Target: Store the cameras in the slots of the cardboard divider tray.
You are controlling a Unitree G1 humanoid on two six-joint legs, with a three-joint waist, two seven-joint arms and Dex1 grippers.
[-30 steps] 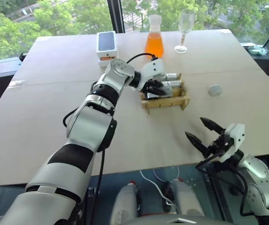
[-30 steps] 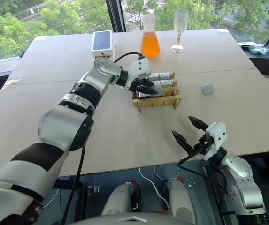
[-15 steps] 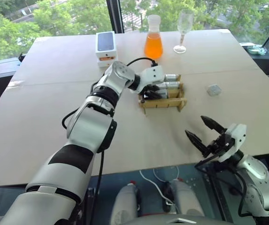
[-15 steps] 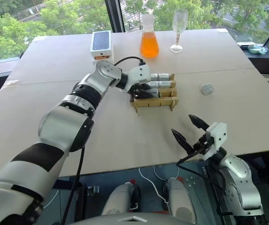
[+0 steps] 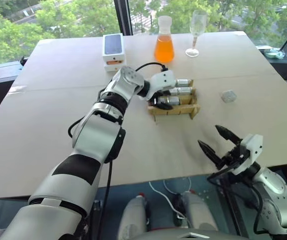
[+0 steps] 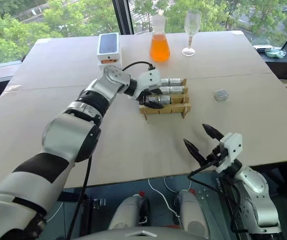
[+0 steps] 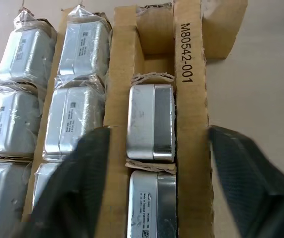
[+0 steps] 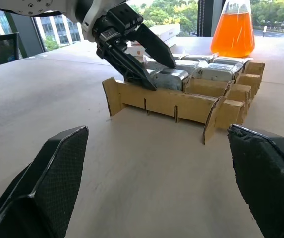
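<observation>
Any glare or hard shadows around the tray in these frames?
Left wrist view: mild sheen on the wrapped cameras, no washout. Right wrist view: orange flask glows backlit; cardboard divider tray evenly lit. Eye views: soft daylight on the table.

The left gripper [image 5: 164,101], fingers spread, hangs over the cardboard divider tray's [image 5: 176,110] near row, blocking it from above. One end slot [image 7: 154,32] stands open (its neighbours hold cameras [image 7: 150,122]). Toward the table's [image 5: 48,130] far edge stand a flask [image 5: 164,46], wine glass [image 5: 197,30] and phone boxes [image 5: 113,48]; the near edge lies bare.
</observation>
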